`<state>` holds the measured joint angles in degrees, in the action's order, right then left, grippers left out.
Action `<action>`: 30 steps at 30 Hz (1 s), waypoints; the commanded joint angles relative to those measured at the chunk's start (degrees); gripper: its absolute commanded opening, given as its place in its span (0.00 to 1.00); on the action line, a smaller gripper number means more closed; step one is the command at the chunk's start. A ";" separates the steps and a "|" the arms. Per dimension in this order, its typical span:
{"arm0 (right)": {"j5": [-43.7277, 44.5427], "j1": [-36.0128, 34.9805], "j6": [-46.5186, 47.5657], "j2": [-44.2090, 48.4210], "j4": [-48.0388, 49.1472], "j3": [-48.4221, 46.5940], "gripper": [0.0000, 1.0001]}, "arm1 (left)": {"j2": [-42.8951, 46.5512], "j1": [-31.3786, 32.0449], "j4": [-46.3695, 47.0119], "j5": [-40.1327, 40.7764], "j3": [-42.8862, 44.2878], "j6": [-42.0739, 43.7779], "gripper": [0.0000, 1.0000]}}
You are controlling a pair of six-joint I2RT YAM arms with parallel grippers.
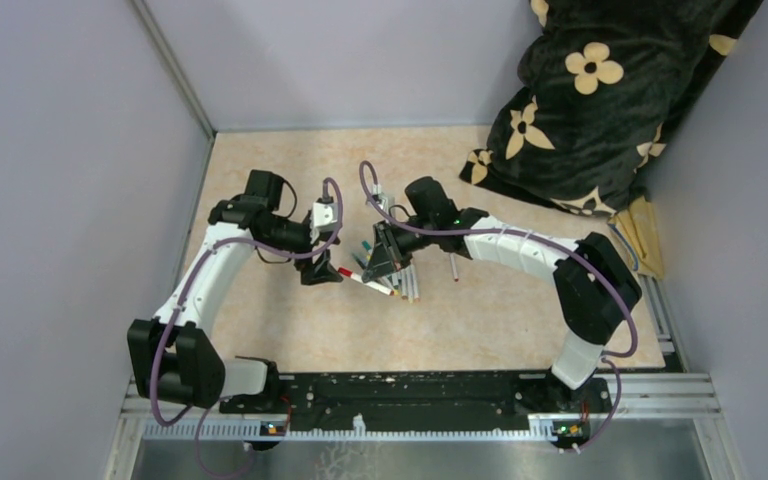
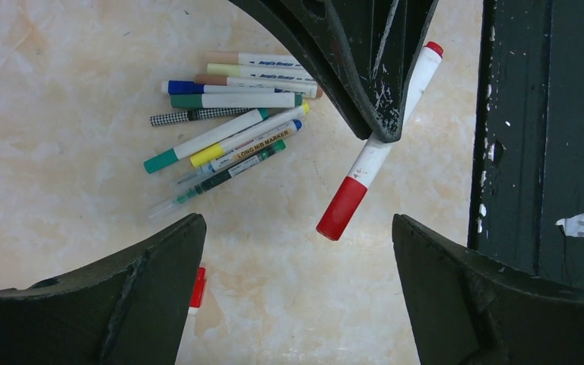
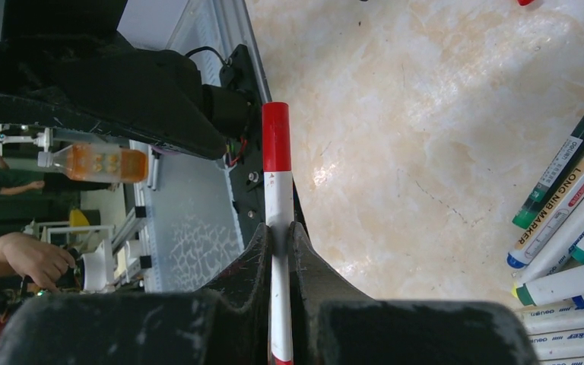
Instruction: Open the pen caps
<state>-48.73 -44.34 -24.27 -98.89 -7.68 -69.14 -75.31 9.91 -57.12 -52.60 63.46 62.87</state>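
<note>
1. My right gripper [image 3: 280,237] is clamped tight on the barrel of a slim white marker pen [image 3: 278,199]. The pen's red plastic cap [image 2: 342,209] points toward the left arm.
2. My left gripper [image 2: 296,236] stands wide and holds nothing. The red plastic cap sits near the gap between its fingers, touching neither.
3. I judge the step in hand to be presenting this pen for uncapping; the cap is on.
4. Next I'd bring the left jaws round the cap alone, close them, then pull along the barrel's line.
5. The loose cluster of capped markers [image 2: 228,133] lies on the beige marbled table [image 2: 61,167], apart from the held pen.
</note>
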 commanded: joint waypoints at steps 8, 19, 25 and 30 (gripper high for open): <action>-2.64 0.10 0.48 -0.33 0.09 -3.19 0.00 | 1.57 0.96 -1.84 -2.59 0.14 4.37 0.99; -3.84 0.08 1.00 -0.47 -1.12 -3.83 0.00 | 2.76 3.82 -4.70 -2.66 -0.88 10.30 0.95; -3.58 0.10 1.29 -0.77 -1.82 -4.86 0.00 | 3.02 9.14 -4.06 2.69 -2.48 8.94 0.83; -2.46 0.16 2.56 -0.19 -3.43 -5.17 0.00 | 3.30 9.41 -1.45 4.53 -3.52 7.65 0.76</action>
<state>-51.13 -44.34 -23.55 -99.46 -10.50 -71.70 -73.03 19.11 -60.36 -49.39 61.32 70.13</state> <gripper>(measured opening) 0.003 0.765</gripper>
